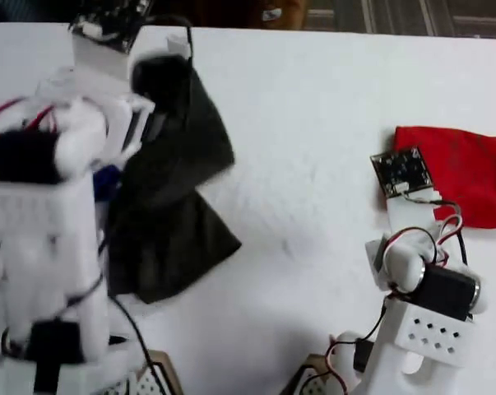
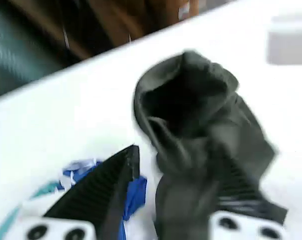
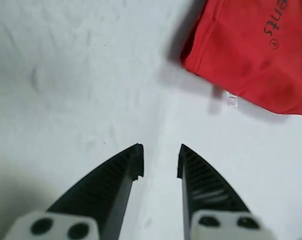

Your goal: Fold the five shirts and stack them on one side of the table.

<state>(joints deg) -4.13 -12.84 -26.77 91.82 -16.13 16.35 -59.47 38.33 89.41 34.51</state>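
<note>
Your left gripper (image 2: 181,167) has its fingers spread, the dark grey shirt (image 1: 169,189) draped over one and trailing toward 6 o'clock. Your right gripper (image 3: 161,160), slightly parted and empty, sits beside the red shirt (image 1: 470,177).

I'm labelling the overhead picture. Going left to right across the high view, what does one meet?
left arm → dark shirt → red shirt

This looks like a robotics lab or workshop bench. A white table (image 1: 313,123) holds a left arm (image 1: 46,239) and a right arm (image 1: 424,321), with loose wires (image 1: 132,327) and a bare circuit board (image 1: 402,171). Brown wooden furniture (image 2: 120,20) stands at twelve o'clock.
</note>
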